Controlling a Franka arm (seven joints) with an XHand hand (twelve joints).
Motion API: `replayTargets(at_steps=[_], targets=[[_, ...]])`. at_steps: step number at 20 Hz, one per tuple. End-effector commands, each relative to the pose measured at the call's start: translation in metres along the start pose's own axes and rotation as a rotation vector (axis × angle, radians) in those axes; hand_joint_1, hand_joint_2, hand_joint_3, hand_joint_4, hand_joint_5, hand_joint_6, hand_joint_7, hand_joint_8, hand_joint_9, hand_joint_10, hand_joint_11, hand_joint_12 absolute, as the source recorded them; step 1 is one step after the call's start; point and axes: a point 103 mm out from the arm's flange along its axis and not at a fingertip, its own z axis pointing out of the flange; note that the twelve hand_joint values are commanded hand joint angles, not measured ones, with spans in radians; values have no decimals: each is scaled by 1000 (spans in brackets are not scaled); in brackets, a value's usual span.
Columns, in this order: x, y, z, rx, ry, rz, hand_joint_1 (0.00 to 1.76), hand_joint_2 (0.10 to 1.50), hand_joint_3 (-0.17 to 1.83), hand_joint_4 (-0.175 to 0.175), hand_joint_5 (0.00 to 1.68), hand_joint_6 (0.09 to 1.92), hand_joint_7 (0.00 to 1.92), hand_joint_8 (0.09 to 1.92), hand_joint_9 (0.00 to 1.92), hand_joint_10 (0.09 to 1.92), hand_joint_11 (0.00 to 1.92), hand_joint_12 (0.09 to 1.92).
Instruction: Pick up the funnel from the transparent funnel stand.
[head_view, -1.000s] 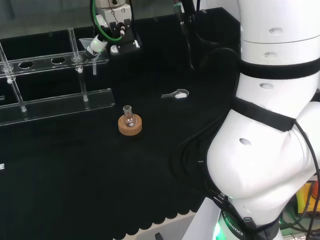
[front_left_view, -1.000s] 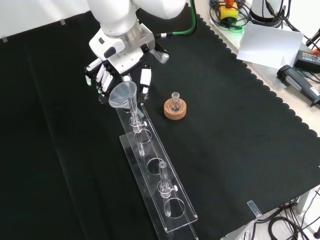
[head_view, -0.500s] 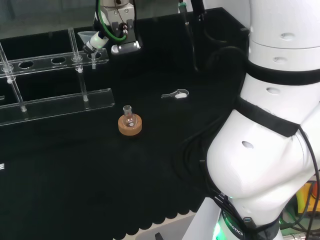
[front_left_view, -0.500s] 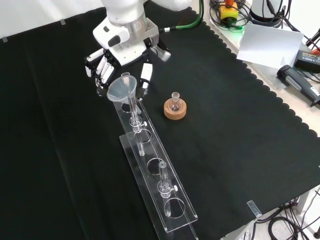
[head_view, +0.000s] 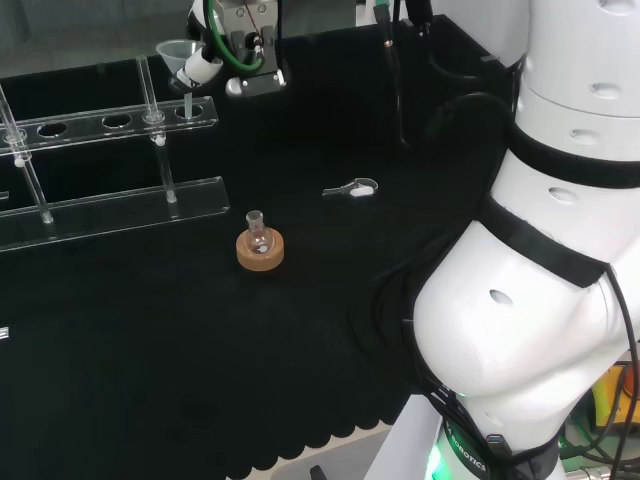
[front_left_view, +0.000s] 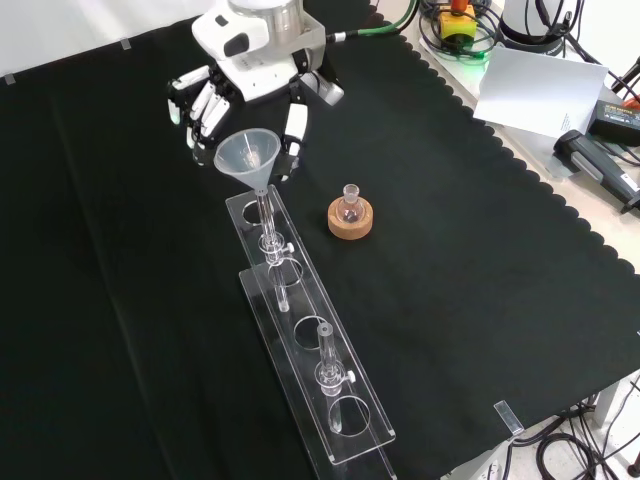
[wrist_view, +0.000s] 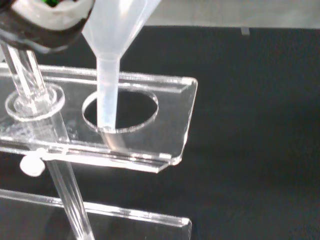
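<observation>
A clear plastic funnel (front_left_view: 247, 158) hangs over the far end of the transparent funnel stand (front_left_view: 300, 330), cone upward. My hand (front_left_view: 250, 75) is shut on it, fingers (front_left_view: 200, 105) on one side of the cone and the thumb (front_left_view: 293, 135) on the other. In the wrist view the funnel's stem (wrist_view: 107, 90) reaches down to the end hole of the stand's top plate (wrist_view: 170, 122), its tip about level with the hole. In the head view the funnel (head_view: 178, 52) sits above the stand's (head_view: 100, 125) right end, next to my hand (head_view: 215, 62).
A small round flask on a cork ring (front_left_view: 350, 215) stands right of the stand in the front view. A small clear clip (head_view: 355, 187) lies on the cloth. Upright clear rods (front_left_view: 325, 350) rise from the stand. My arm's white links (head_view: 540, 250) fill the head view's right.
My hand has risen with the funnel, drawing the stem up through the stand's end hole. The stand and flask have stayed put.
</observation>
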Motion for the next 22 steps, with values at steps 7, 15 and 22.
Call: replayTargets(at_steps=[7, 15, 22], targets=[[3, -10, -40, -108, -18, -22, 832, 663, 477, 22, 654, 454, 936, 528, 701, 422, 0, 1271], [3, -15, -60, -124, -46, -30, 839, 649, 516, 24, 652, 498, 937, 533, 707, 421, 0, 1278], [-3, -19, -72, -136, -62, -32, 840, 646, 527, 25, 654, 512, 939, 536, 708, 421, 0, 1278]])
